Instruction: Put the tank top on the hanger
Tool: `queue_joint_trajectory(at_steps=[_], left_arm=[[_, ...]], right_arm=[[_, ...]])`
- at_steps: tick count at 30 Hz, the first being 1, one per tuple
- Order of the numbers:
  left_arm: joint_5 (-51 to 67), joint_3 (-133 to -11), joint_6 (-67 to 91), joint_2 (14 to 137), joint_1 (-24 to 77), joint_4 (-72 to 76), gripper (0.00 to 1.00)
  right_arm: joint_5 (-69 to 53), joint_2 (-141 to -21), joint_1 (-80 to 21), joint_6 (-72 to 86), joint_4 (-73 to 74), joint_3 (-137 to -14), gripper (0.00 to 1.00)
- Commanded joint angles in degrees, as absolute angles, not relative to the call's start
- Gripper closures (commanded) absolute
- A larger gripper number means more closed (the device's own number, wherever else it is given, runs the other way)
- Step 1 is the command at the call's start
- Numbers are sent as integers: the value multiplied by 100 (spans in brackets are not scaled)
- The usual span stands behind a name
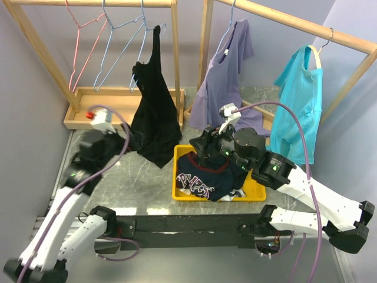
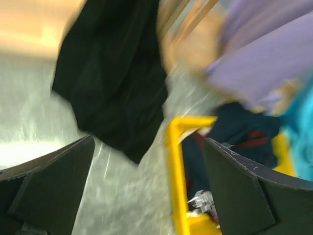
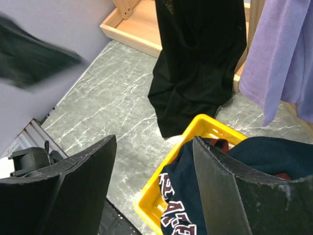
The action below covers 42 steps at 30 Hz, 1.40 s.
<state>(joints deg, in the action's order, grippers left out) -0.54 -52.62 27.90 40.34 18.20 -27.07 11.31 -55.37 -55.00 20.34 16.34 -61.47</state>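
The plain black sleeveless tank top is hanging from the thin pale blue-grey wire hanger on the left wooden rack. It seems to be catching by one narrow strap near the rail, though the wire under the cloth is too fine to confirm this. Because it is hanging from that high point, its long axis is running almost straight down. The strap end is pointing up and the hem is pointing down, slanting a little toward the yellow plastic bin. The fabric is gathering into a narrow column, and the hem is reaching the grey marbled table just beside the bin.

The left claw is standing wide apart and gripping nothing. It is facing the lower part of the top and is smeared in the overhead view. The right claw is also spread and empty, hovering over the bin, where a dark printed garment is lying. Both being clear of the cloth, the hanging is probably nearly finished.
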Motion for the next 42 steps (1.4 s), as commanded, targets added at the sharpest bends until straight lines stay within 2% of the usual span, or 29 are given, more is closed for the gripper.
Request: queue_joint_trajectory(at_steps=[1, 6, 12, 22, 24, 28, 29, 30, 31, 38, 42], left_arm=[[-316, -4046, 3734, 4648, 1819, -1593, 1], [-852, -3919, 4271, 6515, 1977, -581, 1], [-1949, -4869, 4131, 8478, 2609, -458, 1], [-2468, -5413, 3955, 9720, 2935, -334, 2], [-2618, -5528, 3938, 10010, 3085, -395, 11], [-2795, -5791, 3981, 10353, 3138, -562, 65], [-2873, -5827, 3981, 10380, 3138, -589, 86], [-2909, -5862, 3973, 10362, 3138, -615, 95], [-2961, -5941, 3947, 10319, 3138, -650, 99], [-3357, -6529, 3578, 9423, 2910, -581, 99], [-3243, -7127, 3235, 9492, 2585, -317, 99]], right_arm=[[1116, -5519, -5537, 2109, 1432, -6152, 27], [1116, -5502, -5546, 2118, 1389, -6073, 25], [1160, -5449, -5555, 2136, 1450, -6021, 24], [1195, -5379, -5546, 2162, 1450, -6012, 24], [1195, -5379, -5546, 2171, 1433, -6012, 24], [1169, -5361, -5555, 2197, 1424, -6047, 24], [1152, -5361, -5555, 2189, 1424, -6056, 24], [1143, -5370, -5555, 2188, 1441, -6073, 24], [1143, -5370, -5572, 2188, 1459, -6108, 24], [1160, -5388, -5581, 2162, 1477, -6240, 24], [1169, -5467, -5599, 2145, 1459, -6319, 24]])
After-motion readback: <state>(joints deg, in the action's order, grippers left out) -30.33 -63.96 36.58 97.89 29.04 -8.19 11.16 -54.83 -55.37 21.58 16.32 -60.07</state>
